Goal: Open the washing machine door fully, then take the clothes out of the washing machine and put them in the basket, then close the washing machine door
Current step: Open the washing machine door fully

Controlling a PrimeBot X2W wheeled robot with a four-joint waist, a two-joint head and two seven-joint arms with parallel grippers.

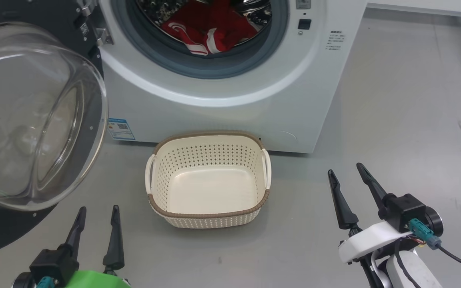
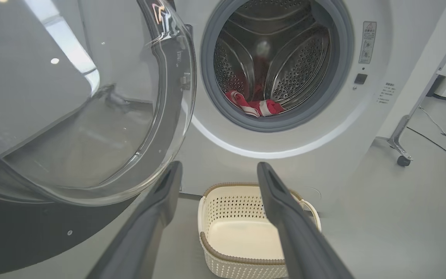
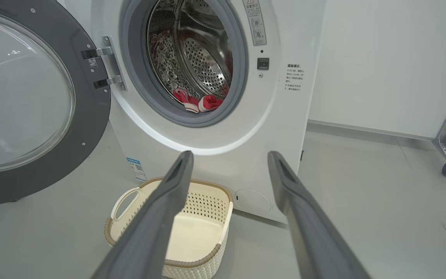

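Grey floor (image 1: 394, 120), basket (image 1: 208, 180) parked just in front of the washing machine (image 1: 222, 100) to catch the clothes (image 1: 210, 28). Washing machine door (image 1: 34, 116) stands wide; left gripper (image 1: 99, 208) and right gripper (image 1: 344, 168) both spread, empty.

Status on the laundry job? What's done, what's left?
Done: the big round black-rimmed glass door stands swung wide open off the white front-loading washing machine. In hand: nothing; the left gripper and right gripper are both open and empty. Left: the red white-striped clothes lie in the drum, the cream perforated plastic basket is empty, and the door needs closing afterwards.
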